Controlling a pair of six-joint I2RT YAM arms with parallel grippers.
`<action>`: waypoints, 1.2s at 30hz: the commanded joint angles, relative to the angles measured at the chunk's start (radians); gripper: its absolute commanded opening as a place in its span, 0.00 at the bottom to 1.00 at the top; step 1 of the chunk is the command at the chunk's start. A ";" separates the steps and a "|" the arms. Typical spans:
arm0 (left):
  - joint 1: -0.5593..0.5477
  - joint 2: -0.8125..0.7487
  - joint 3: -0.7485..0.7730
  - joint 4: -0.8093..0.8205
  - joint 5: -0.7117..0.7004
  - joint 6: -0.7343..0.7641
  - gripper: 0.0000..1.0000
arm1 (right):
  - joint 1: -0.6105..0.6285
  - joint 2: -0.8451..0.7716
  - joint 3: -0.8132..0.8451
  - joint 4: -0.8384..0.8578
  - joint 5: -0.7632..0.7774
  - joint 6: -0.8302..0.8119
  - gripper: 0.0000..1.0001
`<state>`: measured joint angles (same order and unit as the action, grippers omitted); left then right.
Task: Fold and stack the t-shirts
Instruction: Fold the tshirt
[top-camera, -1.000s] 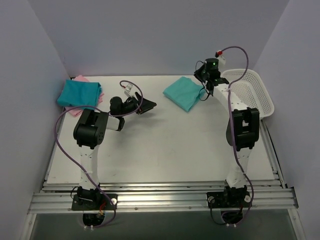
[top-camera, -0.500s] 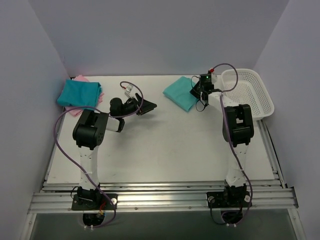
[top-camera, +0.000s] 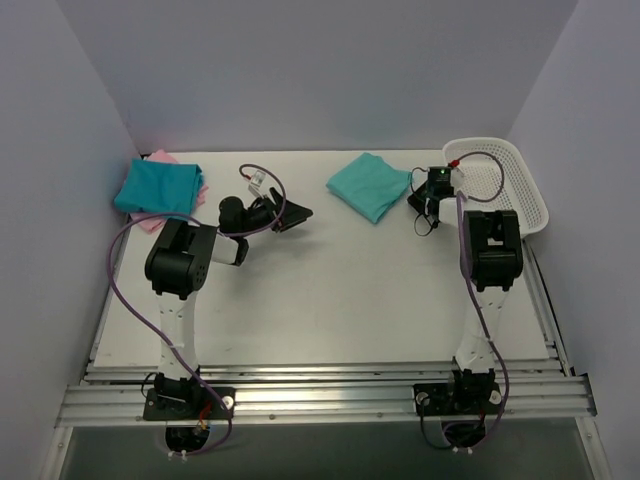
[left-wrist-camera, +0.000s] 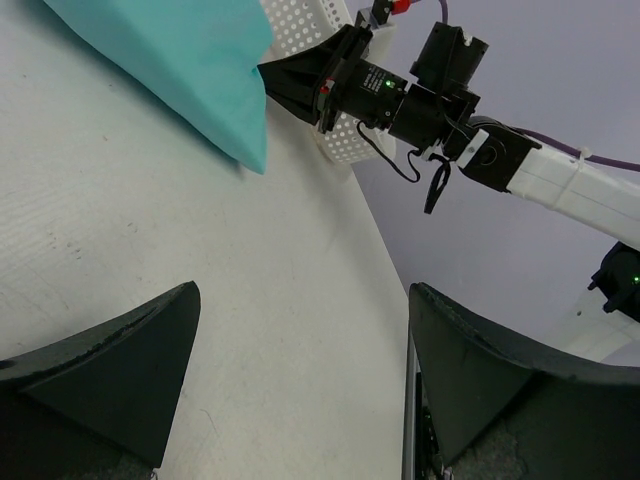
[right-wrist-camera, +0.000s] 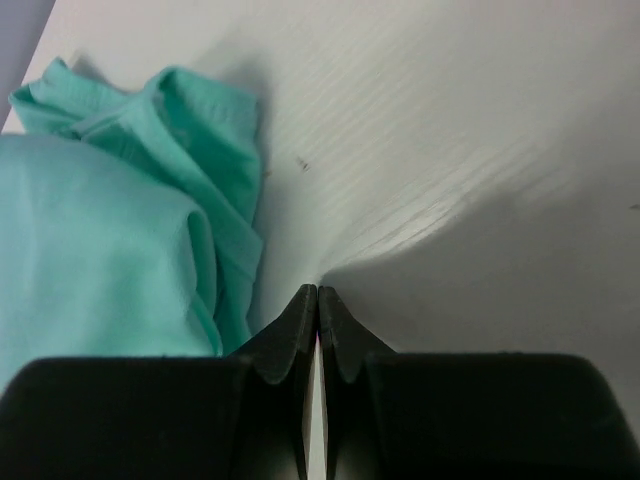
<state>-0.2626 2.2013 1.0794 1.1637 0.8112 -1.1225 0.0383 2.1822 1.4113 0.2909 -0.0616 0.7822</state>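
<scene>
A folded light teal-green t-shirt (top-camera: 368, 186) lies at the back middle of the table; it also shows in the left wrist view (left-wrist-camera: 190, 60) and the right wrist view (right-wrist-camera: 110, 260). A folded darker teal-blue t-shirt (top-camera: 158, 186) lies on a pink t-shirt (top-camera: 161, 158) at the back left. My right gripper (top-camera: 413, 200) is shut and empty, low on the table just right of the light teal shirt, tips (right-wrist-camera: 317, 292) off the cloth. My left gripper (top-camera: 295, 214) is open and empty, between the two piles (left-wrist-camera: 300, 380).
A white mesh basket (top-camera: 538, 205) stands at the back right, right behind the right wrist, and shows in the left wrist view (left-wrist-camera: 335, 145). Purple-grey walls close in the left, back and right. Aluminium rails run along the near edge.
My right gripper has drawn back to the right, off the light teal shirt's right edge, and come down beside the basket. The shirt lies flat. The left arm has not moved.
</scene>
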 joint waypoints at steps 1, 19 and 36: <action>0.013 0.003 0.043 0.054 0.022 0.012 0.94 | -0.024 -0.076 -0.031 0.036 -0.006 0.011 0.00; 0.020 0.371 1.029 -1.146 -0.444 0.423 0.94 | -0.008 -0.681 -0.397 0.010 0.011 -0.003 0.00; -0.260 0.129 0.539 -0.934 -1.006 -0.092 0.94 | -0.011 -1.073 -0.482 -0.234 0.059 -0.086 0.01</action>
<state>-0.5083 2.3806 1.7214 0.1673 -0.0097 -1.0725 0.0334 1.1637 0.9394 0.1135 -0.0280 0.7341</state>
